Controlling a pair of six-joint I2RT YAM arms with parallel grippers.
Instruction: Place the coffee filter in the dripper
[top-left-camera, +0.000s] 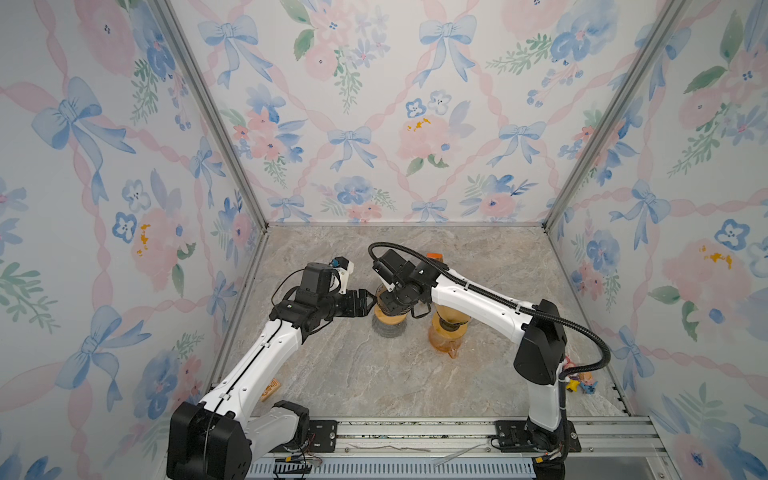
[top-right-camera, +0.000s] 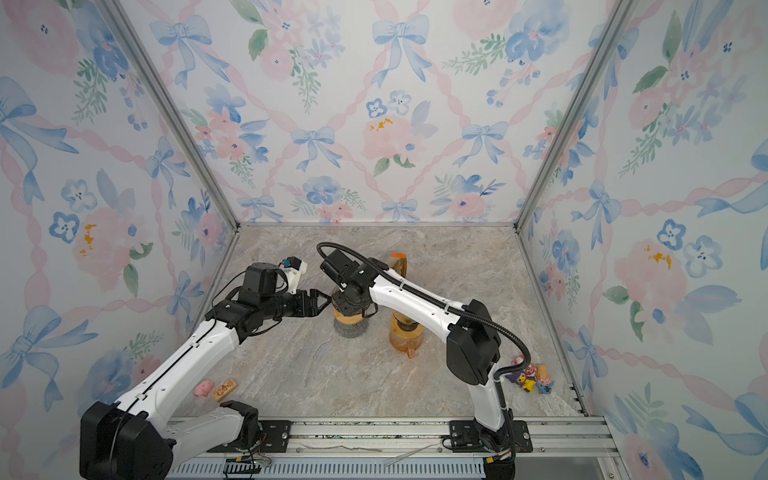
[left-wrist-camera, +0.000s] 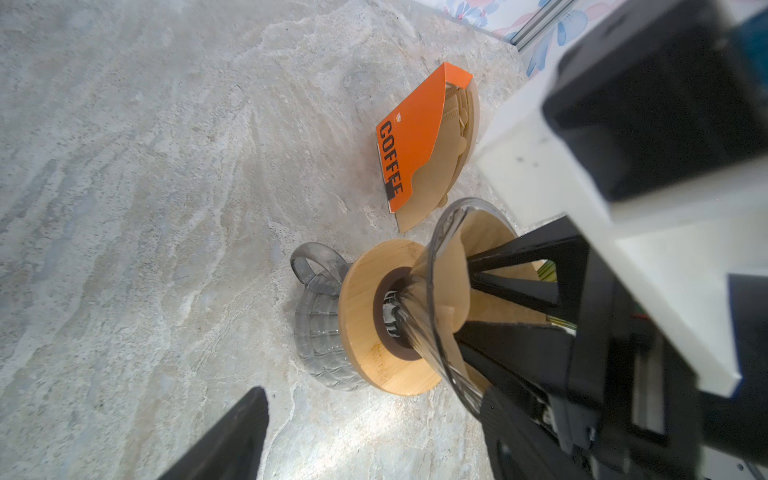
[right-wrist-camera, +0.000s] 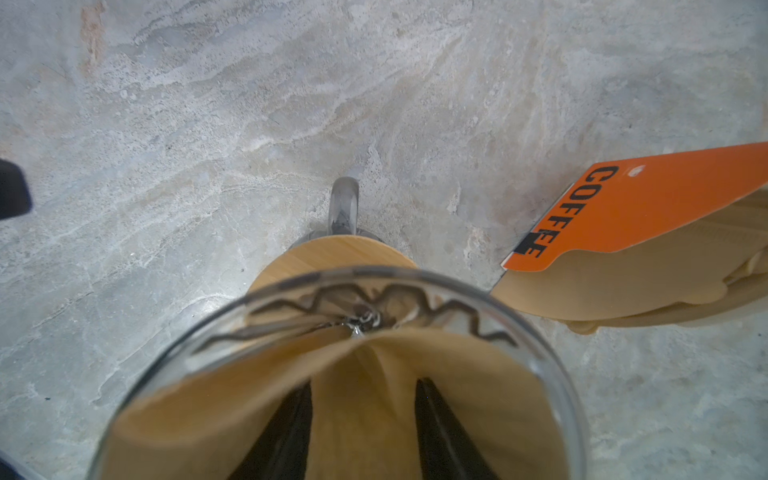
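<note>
Down inside the dripper (right-wrist-camera: 540, 345), the coffee filter (right-wrist-camera: 232, 399) sits coned; the right gripper (right-wrist-camera: 363, 384), fingers (right-wrist-camera: 286, 432) parted within it, apparently spreads paper against the glass. Beside the rim the left gripper (top-left-camera: 370, 303) hangs open, likely on guard.

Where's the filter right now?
In the right wrist view, the filter sits inside the glass dripper, around the right gripper; the orange filter pack stands beside.

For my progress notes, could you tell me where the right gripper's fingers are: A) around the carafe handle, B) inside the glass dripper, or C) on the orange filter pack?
B: the right gripper reaches into the glass dripper, brown paper filter around it.
</note>
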